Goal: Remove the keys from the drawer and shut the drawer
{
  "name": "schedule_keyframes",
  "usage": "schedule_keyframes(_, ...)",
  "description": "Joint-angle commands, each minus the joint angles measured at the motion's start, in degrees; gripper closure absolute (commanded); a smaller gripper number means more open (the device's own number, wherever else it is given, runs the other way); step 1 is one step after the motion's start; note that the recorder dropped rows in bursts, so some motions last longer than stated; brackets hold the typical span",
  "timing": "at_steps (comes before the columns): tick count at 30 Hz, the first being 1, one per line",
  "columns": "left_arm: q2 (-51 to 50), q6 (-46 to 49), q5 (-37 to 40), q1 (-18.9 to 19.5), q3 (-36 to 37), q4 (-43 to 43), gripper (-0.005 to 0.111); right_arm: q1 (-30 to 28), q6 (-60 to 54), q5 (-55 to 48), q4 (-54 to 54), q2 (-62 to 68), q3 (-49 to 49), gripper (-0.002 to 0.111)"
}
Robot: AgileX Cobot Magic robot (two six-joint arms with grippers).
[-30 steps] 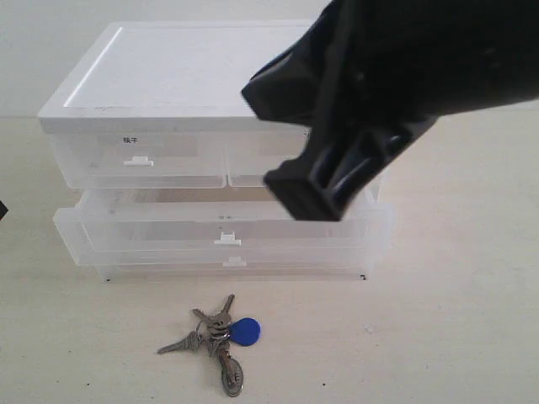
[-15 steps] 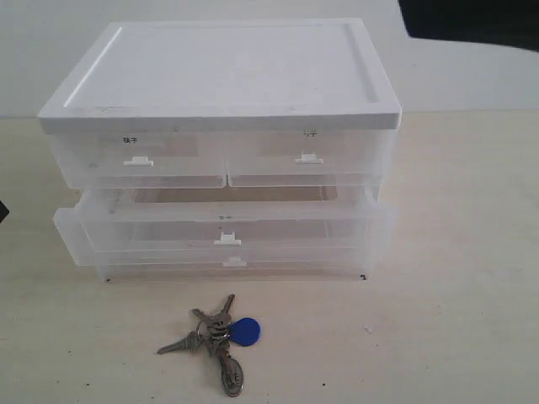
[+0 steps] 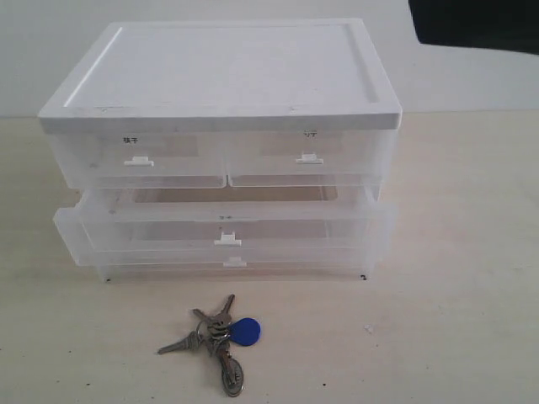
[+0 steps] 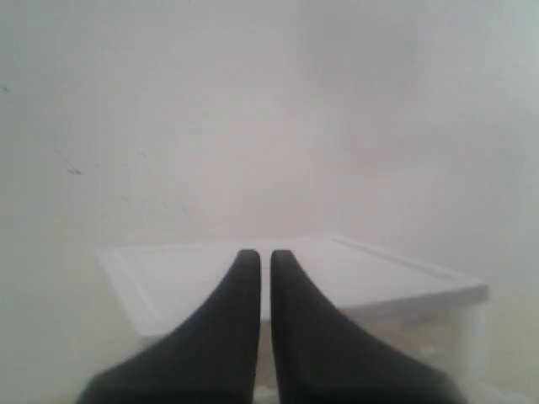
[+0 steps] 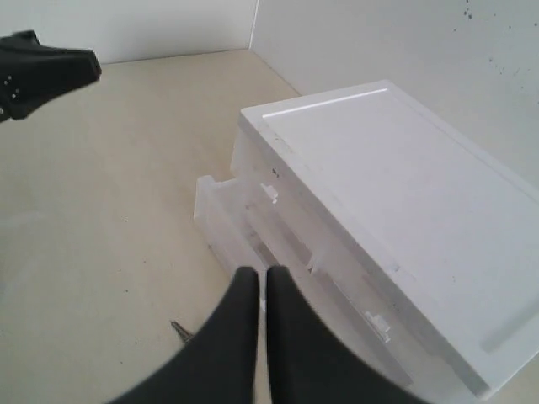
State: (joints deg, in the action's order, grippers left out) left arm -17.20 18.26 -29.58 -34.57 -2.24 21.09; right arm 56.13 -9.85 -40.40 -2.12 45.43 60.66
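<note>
The keys point(image 3: 217, 337), a metal bunch with a round blue fob point(image 3: 246, 332), lie on the table in front of the drawer unit point(image 3: 223, 71). The wide clear drawer point(image 3: 226, 231) below the two small ones stands pulled out a little. My left gripper point(image 4: 264, 254) is shut and empty, held off to the side of the unit's white top point(image 4: 337, 282). High above the front of the drawer point(image 5: 221, 220), my right gripper point(image 5: 262, 273) is shut with nothing in it. One key tip point(image 5: 179, 330) shows beside its fingers.
A dark part of the right arm point(image 3: 476, 23) fills the top right corner of the exterior view. The left arm's dark end point(image 5: 42, 71) hovers over the beige table. A white wall stands behind the unit.
The right arm, which hung in front of the drawer unit a second ago, has lifted up and away to the top right corner. Keys and drawer have not moved.
</note>
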Motion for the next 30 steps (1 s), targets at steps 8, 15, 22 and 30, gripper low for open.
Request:
schedule_keyframes(8, 17.2, -0.7, -0.3, 29.6, 0.3, 0.5, 0.102, -0.1, 0.7, 0.0, 0.2, -0.3, 0.0, 0.108)
schedule_keyframes(15, 17.2, -0.7, -0.2, 30.1, 1.8, 0.2, 0.102, -0.1, 0.7, 1.2, 0.2, -0.3, 0.0, 0.108)
schedule_keyframes(22, 17.2, -4.9, 8.5, 32.8, 2.2, -24.4, 0.102, -0.1, 0.8, 1.2, 0.2, -0.3, 0.0, 0.108)
schedule_keyframes(30, 17.2, -10.8, 29.6, 32.8, 2.2, -26.0, 0.102, -0.1, 0.8, 1.2, 0.2, -0.3, 0.0, 0.108)
